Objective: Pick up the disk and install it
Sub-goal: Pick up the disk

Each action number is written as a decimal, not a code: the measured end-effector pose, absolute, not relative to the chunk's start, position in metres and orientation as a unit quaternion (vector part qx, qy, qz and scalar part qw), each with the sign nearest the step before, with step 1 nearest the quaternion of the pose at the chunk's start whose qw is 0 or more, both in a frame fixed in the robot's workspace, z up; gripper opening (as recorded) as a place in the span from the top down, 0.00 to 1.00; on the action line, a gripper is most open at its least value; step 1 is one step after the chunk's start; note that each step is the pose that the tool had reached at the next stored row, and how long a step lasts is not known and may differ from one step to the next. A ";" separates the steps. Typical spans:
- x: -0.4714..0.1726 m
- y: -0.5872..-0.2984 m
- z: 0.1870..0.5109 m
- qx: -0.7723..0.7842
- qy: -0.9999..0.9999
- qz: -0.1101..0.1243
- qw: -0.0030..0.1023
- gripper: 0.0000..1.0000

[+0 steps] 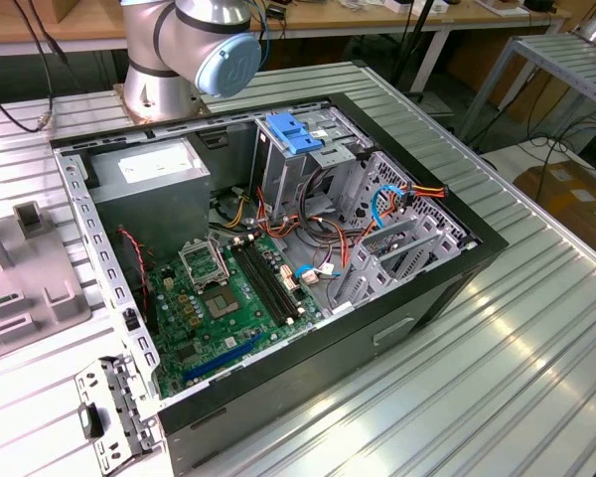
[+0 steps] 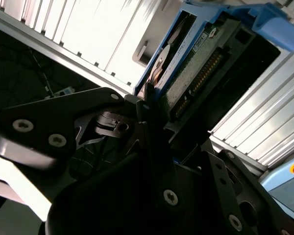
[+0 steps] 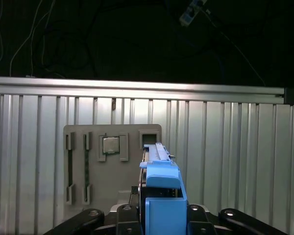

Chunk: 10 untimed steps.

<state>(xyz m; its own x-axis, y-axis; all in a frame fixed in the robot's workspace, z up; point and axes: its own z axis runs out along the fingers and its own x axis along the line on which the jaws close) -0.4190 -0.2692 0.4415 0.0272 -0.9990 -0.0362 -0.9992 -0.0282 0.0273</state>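
Note:
The disk point(image 3: 159, 188) stands on edge in its bright blue carrier, and my gripper point(image 3: 160, 215) is shut on its lower part, with a black finger on each side. It hangs above a ribbed metal table point(image 3: 235, 161). The second wrist view shows the disk point(image 2: 196, 58) edge-on, with its green circuit board and connector row exposed, and the gripper point(image 2: 149, 117) clamped on its near end. The open computer case point(image 1: 278, 248) lies on its side in the exterior view, with a metal drive cage point(image 1: 377, 219) at its right.
A grey parts tray point(image 3: 112, 161) holding a processor chip point(image 3: 110, 145) lies on the table under the disk. Inside the case are a grey power supply point(image 1: 154, 184), a motherboard point(image 1: 219, 298), loose cables and a light-blue latch point(image 1: 293, 132). The arm's base point(image 1: 179, 60) stands behind the case.

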 end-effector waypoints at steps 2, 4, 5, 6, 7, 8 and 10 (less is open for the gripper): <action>-0.419 -0.269 0.444 -0.717 0.697 0.022 0.003 0.64; -0.419 -0.269 0.446 -0.717 0.697 0.022 0.003 0.64; -0.419 -0.269 0.448 -0.717 0.697 0.022 0.003 0.64; -0.419 -0.269 0.450 -0.717 0.697 0.022 0.003 0.64; -0.419 -0.269 0.452 -0.717 0.697 0.022 0.003 0.64; -0.419 -0.269 0.453 -0.717 0.697 0.022 0.003 0.64; -0.419 -0.269 0.456 -0.717 0.697 0.022 0.003 0.64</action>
<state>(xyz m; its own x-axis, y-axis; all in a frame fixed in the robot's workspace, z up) -0.4190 -0.2692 0.4555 0.0272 -0.9990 -0.0362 -0.9992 -0.0282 0.0273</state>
